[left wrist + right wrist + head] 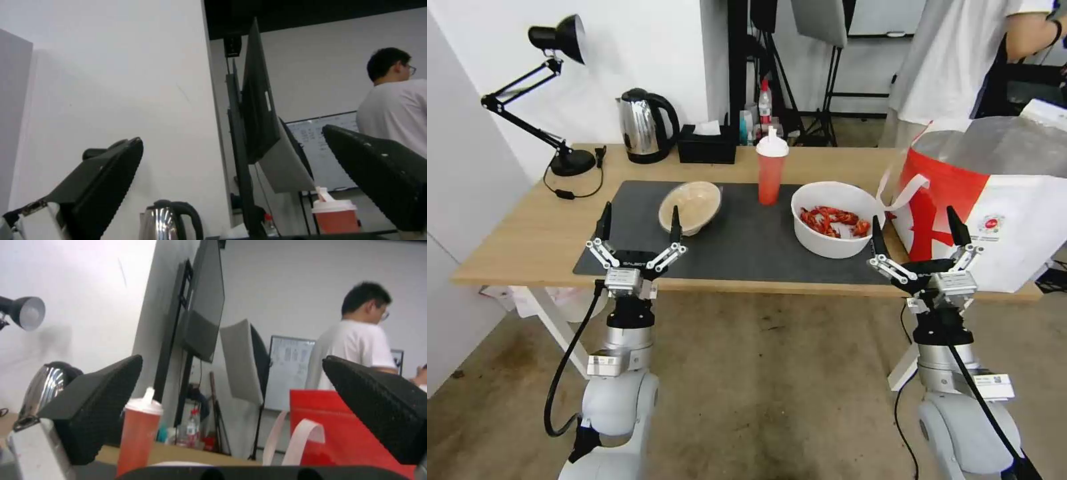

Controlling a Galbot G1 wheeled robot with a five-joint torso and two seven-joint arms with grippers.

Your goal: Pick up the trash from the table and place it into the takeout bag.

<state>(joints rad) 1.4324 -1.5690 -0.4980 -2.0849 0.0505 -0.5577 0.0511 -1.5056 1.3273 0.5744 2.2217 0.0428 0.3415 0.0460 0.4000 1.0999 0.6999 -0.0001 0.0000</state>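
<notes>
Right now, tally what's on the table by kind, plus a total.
Bowls: 2, beige paper-pulp bowl, white round bowl with crayfish shells
Cups: 1, red cup
Bags: 1, takeout bag
Kettles: 1, steel kettle
Tissue boxes: 1, black tissue box
Lamps: 1, black desk lamp
Mats: 1, dark grey mat
Total: 8
</notes>
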